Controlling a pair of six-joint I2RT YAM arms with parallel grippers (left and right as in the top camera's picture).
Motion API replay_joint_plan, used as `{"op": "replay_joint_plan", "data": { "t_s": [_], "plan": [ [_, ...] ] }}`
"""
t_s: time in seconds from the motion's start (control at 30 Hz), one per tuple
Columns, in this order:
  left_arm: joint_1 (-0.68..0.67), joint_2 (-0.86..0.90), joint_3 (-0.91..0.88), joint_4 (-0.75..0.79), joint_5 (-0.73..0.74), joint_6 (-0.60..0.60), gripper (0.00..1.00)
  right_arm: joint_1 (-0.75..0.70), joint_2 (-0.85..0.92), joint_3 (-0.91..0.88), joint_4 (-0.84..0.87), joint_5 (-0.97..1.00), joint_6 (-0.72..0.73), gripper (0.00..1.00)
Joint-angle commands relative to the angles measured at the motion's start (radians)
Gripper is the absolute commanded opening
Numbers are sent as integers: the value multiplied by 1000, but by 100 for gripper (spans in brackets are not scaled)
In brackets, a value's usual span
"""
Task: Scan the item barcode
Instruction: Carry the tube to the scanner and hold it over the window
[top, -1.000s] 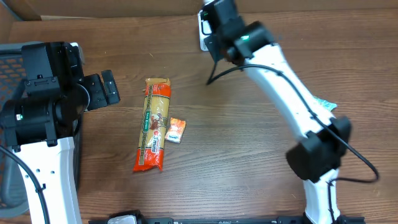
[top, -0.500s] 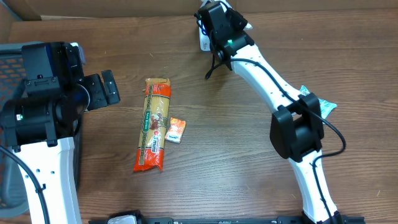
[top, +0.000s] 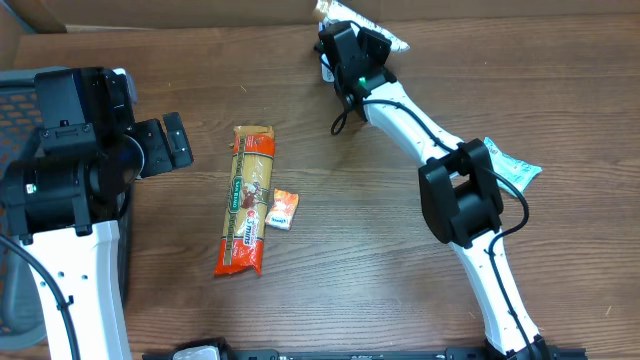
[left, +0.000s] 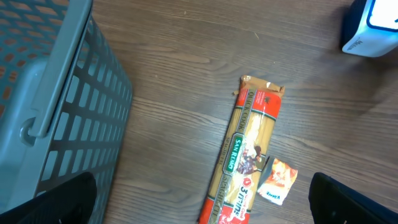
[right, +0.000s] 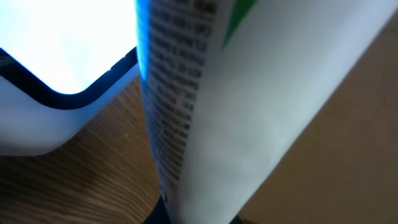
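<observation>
My right gripper (top: 348, 38) is at the table's far edge, shut on a white packet (top: 378, 33) with fine print. In the right wrist view the packet (right: 211, 106) stands upright and fills the middle, gripped at the bottom edge. It is close beside the scanner's (right: 43, 74) brightly lit white face. From above, the scanner (top: 327, 62) shows only as a white sliver under the arm. My left gripper (top: 171, 141) hangs open at the left, holding nothing. Its dark fingertips (left: 59, 199) frame the table below.
A long spaghetti pack (top: 249, 200) lies left of centre, with a small orange sachet (top: 283, 210) beside it. A grey mesh basket (left: 56, 106) stands at the far left. A white-and-teal packet (top: 517, 166) lies at the right, behind my right arm.
My right arm has swung its wrist further back and folded at the elbow. The packet has come up against the scanner. The left arm has not moved.
</observation>
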Motion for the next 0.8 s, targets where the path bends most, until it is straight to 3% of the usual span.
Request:
{"op": "replay_joint_plan", "data": {
  "t_s": [0.0,0.77],
  "plan": [
    [-2,3,6,1,5,16,100,-7,-21,40,19,39,-4,4],
    [-2,3,7,1,5,16,100,2,-74,40,-43,101,-3,4]
  ]
}}
